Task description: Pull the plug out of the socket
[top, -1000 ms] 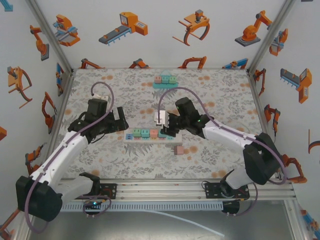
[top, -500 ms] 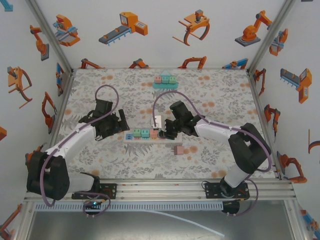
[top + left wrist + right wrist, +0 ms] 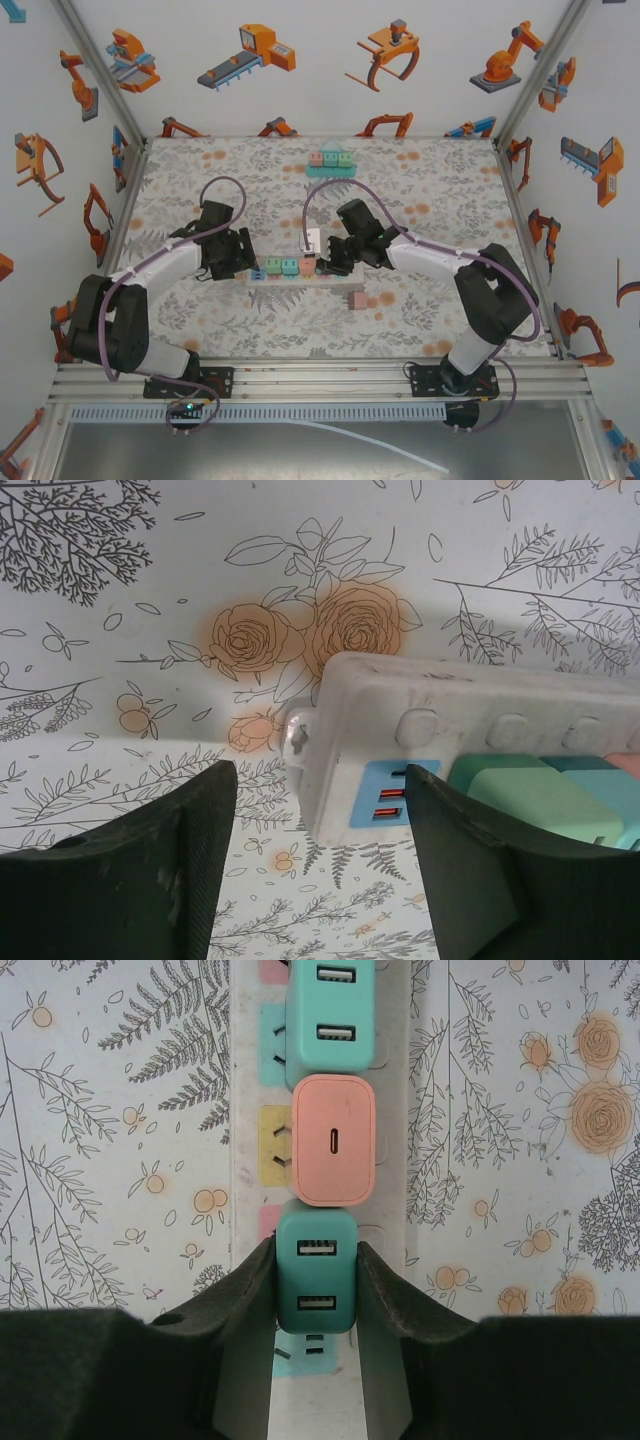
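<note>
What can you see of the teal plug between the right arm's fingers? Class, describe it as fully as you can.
The teal plug is a small, rounded block of smooth plastic with two USB ports stacked on its face. It sits seated on the white power strip, directly next to a pink plug in the same row. The right arm's black fingers press against its two opposite sides, closed on it.
</note>
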`<action>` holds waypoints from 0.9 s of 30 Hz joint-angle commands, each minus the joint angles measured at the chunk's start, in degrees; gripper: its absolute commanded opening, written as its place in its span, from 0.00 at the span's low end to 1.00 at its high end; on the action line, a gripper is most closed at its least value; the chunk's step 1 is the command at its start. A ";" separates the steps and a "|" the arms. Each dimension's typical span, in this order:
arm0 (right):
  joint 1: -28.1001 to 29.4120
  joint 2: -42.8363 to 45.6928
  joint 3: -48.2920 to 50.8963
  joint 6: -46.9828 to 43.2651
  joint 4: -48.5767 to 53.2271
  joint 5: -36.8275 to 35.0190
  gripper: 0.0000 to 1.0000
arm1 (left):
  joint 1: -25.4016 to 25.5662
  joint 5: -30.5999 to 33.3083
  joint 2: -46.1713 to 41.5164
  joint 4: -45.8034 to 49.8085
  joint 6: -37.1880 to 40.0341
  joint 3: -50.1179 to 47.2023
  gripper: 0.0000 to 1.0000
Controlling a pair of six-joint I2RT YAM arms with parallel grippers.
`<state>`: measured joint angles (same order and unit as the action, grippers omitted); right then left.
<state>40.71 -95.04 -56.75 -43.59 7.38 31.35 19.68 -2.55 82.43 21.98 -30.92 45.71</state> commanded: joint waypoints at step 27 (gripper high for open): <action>0.69 3.09 -4.76 8.24 -2.82 -2.17 0.15 | 5.76 6.43 9.07 5.27 1.30 0.62 0.51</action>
<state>41.34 -94.91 -57.87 -37.30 8.38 28.21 24.23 -1.61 87.00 22.09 -30.68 49.30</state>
